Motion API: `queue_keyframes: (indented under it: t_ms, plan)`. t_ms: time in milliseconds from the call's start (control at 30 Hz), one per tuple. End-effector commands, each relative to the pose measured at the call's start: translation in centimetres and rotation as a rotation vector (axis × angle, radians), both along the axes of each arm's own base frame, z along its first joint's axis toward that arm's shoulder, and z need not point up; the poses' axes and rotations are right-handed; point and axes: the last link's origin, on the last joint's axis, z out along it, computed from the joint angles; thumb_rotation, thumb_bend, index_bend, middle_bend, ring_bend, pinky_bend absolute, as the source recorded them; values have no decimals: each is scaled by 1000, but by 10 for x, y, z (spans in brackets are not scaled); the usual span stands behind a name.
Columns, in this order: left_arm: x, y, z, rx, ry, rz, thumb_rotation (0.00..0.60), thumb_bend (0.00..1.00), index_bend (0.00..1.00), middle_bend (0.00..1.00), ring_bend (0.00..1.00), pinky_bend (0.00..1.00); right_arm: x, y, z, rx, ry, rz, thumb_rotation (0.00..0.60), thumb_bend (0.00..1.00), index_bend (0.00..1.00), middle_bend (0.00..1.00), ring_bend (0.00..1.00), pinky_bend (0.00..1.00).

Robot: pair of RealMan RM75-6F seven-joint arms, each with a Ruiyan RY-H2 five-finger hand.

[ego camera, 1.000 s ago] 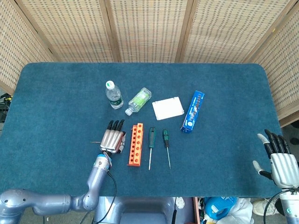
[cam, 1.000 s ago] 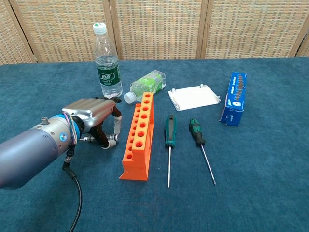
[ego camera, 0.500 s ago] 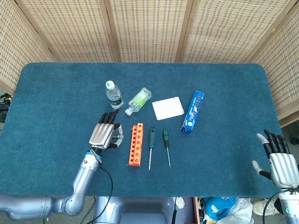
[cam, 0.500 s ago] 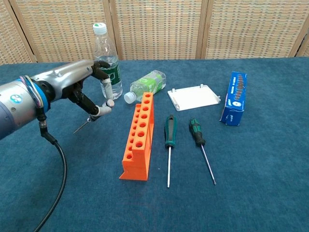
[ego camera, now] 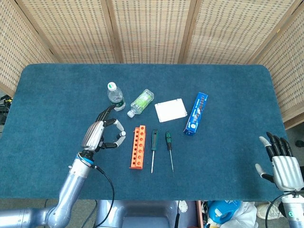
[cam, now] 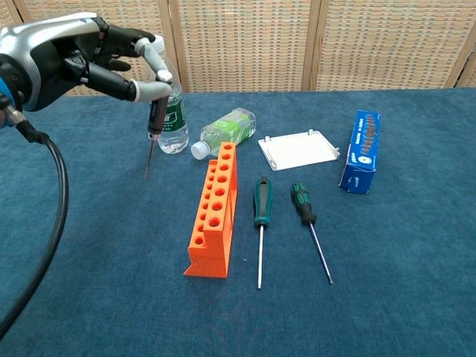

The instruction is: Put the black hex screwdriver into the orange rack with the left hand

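My left hand (ego camera: 102,133) is raised above the table, left of the orange rack (ego camera: 137,147). In the chest view this left hand (cam: 82,59) pinches the black hex screwdriver (cam: 156,115) by its handle between thumb and a finger. The screwdriver hangs nearly upright with its thin shaft pointing down, in front of the water bottle and up and to the left of the orange rack (cam: 216,208). The rack's holes stand empty. My right hand (ego camera: 282,164) is held above the table's near right corner, fingers apart, holding nothing.
An upright water bottle (cam: 167,97) stands behind the screwdriver. A small bottle (cam: 225,132) lies beyond the rack. Two green-handled screwdrivers (cam: 260,216) (cam: 306,216) lie right of the rack. A white lid (cam: 299,149) and a blue box (cam: 360,161) sit further right.
My left hand has lifted off the table with the black screwdriver, rising and turning it from near-flat to upright, tip down. The right hand has stayed put.
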Motion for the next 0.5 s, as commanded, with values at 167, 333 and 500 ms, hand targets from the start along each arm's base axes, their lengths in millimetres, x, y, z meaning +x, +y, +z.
queue_keyframes:
  t_ms: [167, 333, 500]
  plan:
    - [18, -2, 8, -18, -249, -41, 600, 390, 641, 82, 0, 0, 0, 0, 0, 0, -2, 1, 600, 273, 80, 0, 0, 0]
    - [27, -1, -4, -51, -333, -60, 600, 391, 646, 87, 0, 0, 0, 0, 2, -4, -7, 0, 600, 273, 80, 0, 0, 0]
    - [35, 0, -17, -90, -356, -67, 600, 391, 649, 89, 0, 0, -1, 0, 2, -2, -14, -1, 600, 273, 80, 0, 0, 0]
